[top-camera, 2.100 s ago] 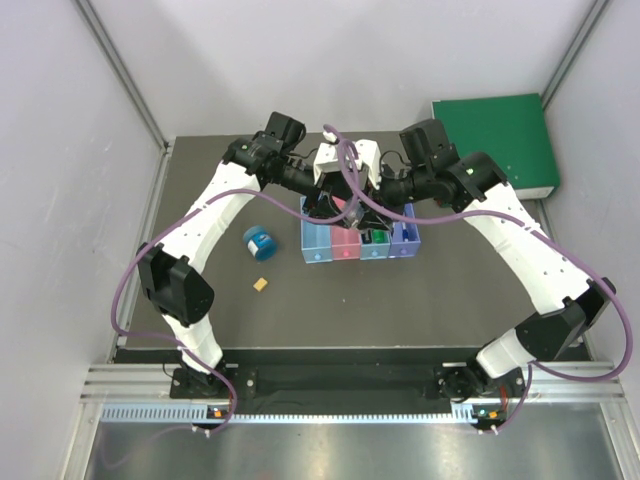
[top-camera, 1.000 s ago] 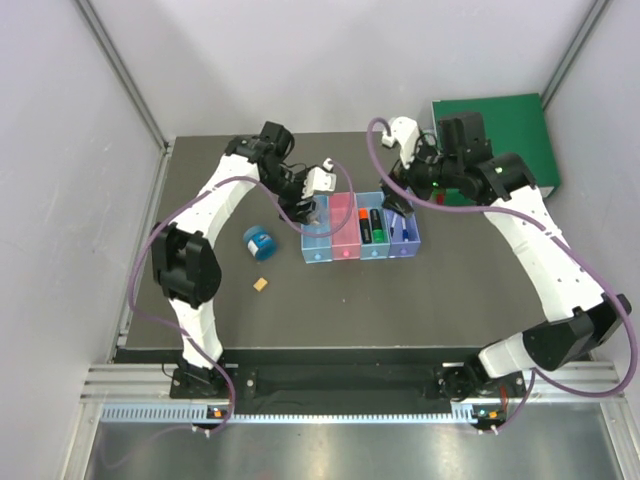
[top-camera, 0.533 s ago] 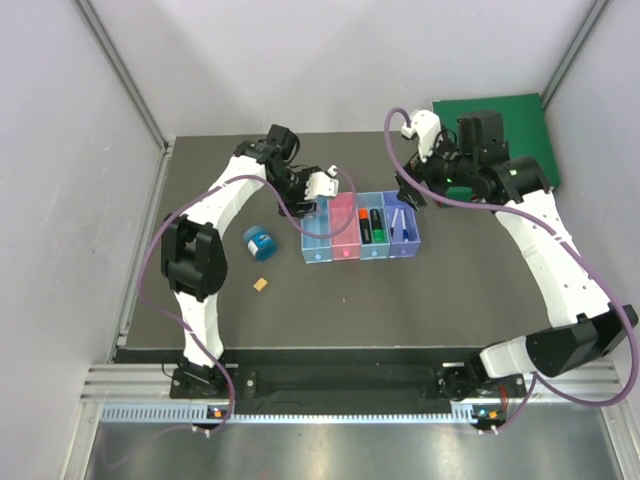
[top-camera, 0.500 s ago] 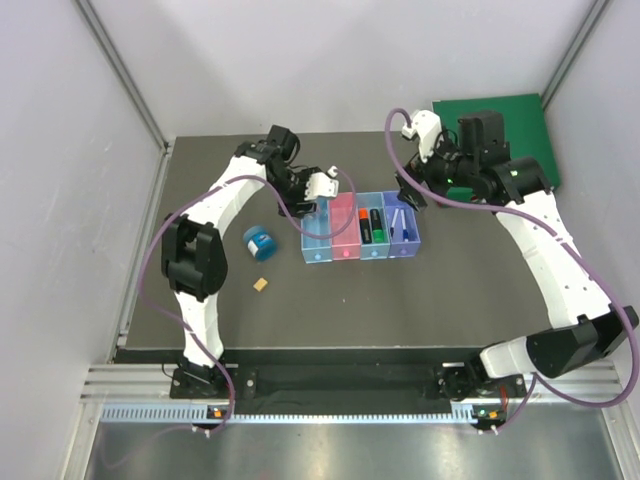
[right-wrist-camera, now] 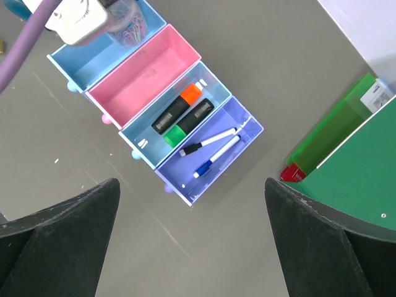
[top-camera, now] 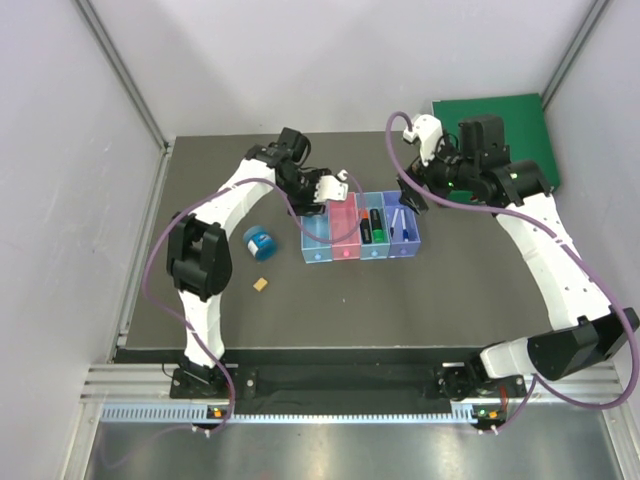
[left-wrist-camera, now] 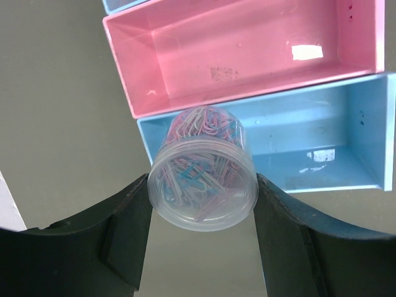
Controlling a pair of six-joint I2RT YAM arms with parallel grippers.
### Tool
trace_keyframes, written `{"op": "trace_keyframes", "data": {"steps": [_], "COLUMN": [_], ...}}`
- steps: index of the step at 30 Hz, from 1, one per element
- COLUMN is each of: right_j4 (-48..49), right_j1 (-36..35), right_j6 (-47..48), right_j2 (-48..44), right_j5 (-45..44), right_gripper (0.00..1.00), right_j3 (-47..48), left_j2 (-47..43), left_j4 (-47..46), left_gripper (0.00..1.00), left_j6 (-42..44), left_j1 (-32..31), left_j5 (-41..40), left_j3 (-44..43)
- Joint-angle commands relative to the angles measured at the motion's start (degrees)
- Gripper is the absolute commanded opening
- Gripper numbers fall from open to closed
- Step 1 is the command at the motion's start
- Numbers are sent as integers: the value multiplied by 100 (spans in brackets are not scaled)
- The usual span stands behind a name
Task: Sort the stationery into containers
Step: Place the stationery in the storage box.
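Observation:
My left gripper is shut on a clear round tin of paper clips. It holds the tin above the far end of the left light blue bin, beside the pink bin. In the top view it hangs over the row of four joined bins. My right gripper is open and empty, high above the purple bin. That bin holds two white pens, one black-capped and one blue-capped. The other light blue bin holds orange-capped and green-capped highlighters. A blue tin and a tiny orange block lie on the table, left of the bins.
A large green binder lies at the table's back right corner, close to my right arm. It also shows in the right wrist view. Grey walls with metal posts close in the table on both sides and at the back.
The grippers have moved apart; the right one has drawn back to the right and stopped. My left gripper, with the tin, has moved left and down over the left blue bin.

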State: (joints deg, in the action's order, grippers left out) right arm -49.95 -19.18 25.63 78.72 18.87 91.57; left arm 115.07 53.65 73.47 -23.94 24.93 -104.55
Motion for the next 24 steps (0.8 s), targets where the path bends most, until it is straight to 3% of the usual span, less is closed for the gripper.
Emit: {"op": "trace_keyframes", "data": {"steps": [1,20,24], "right_j4": [161,214,205], "right_j1": [99,186,195], "right_j6": [-93,-198,-216], "right_j2": [-260,-322,-339], "right_j5": [81,248,257], "right_gripper": [100,100,100], "right_j3": [1,-87,-104], "left_j2": [165,174,209], "left_j4": [-197,-610,-934], "left_gripper": [55,55,59], "left_j6": [114,589,607], "left_j1": [-67,-146,-242], "left_j5": [-23,-664,-831], "left_j3": [-30,260,487]}}
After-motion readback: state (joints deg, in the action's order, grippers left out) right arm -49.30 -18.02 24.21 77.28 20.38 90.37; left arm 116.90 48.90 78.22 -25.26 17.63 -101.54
